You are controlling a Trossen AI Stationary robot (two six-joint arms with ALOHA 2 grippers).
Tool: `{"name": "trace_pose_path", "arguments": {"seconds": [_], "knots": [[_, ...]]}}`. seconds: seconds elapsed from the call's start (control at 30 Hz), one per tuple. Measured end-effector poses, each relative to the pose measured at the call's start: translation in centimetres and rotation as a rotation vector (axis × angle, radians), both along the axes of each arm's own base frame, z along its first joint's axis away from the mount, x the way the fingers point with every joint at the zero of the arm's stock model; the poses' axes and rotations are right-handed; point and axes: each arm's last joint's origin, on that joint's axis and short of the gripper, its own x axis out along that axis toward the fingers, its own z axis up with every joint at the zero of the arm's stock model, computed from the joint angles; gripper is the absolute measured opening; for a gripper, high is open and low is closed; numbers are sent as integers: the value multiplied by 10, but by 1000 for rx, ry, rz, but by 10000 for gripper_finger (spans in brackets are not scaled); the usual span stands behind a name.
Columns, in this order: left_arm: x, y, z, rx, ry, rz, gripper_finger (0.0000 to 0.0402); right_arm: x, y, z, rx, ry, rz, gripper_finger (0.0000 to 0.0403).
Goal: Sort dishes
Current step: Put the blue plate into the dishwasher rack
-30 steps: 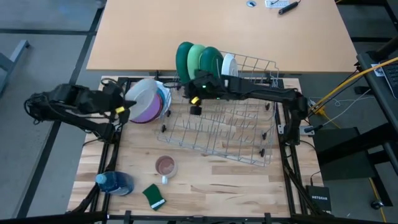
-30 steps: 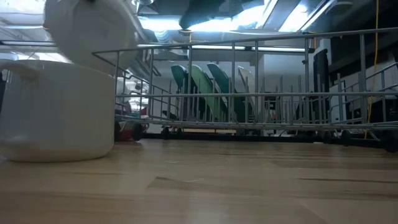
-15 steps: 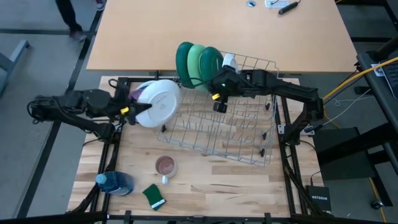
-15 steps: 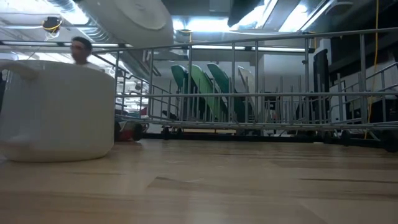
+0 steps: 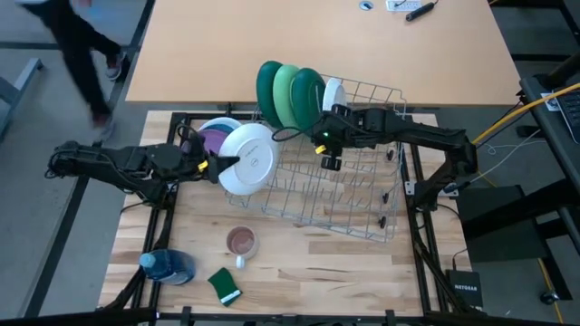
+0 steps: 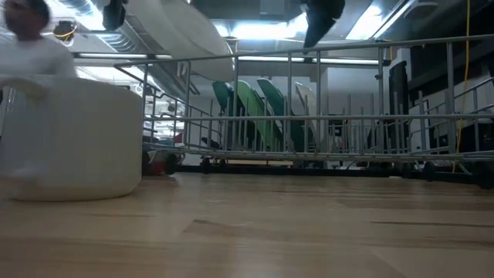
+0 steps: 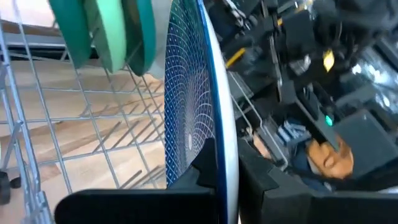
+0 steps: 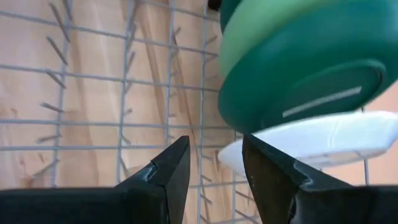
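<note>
Nearest me, the left end effector [image 5: 216,165] is clamped on the rim of a white plate [image 5: 249,159], holding it tilted above the wire dish rack's [image 5: 362,217] left edge. Beyond, the right end effector [image 5: 330,159] hangs open over the rack, beside three upright green plates [image 5: 288,91] at its far end.

A wire dish rack [image 5: 344,195] is set across the middle of the wooden table [image 5: 308,272]. Near the front edge, a small white mug [image 5: 241,242] with brown inside, a green sponge [image 5: 224,285] and a blue bottle [image 5: 168,266] are placed. A person [image 5: 77,45] is seen on the floor beyond the table's far left corner.
</note>
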Motion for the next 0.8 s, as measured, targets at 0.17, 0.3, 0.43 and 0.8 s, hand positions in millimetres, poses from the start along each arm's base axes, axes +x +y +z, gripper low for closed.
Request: {"name": "trace_pose_path", "arguments": {"seconds": [0.17,0.3,0.43,0.8], "knots": [[6,1,-12,-42,2,81,9,-11,1,-15,-23,15,-43,152],[13,2,-18,-59,25,115,9,-22,2,-27,-29,11,-68,152],[23,5,-23,-67,40,141,9,-33,4,-40,-21,-9,-89,152],[56,13,-48,-98,125,184,15,-54,8,-92,29,2,-174,152]]}}
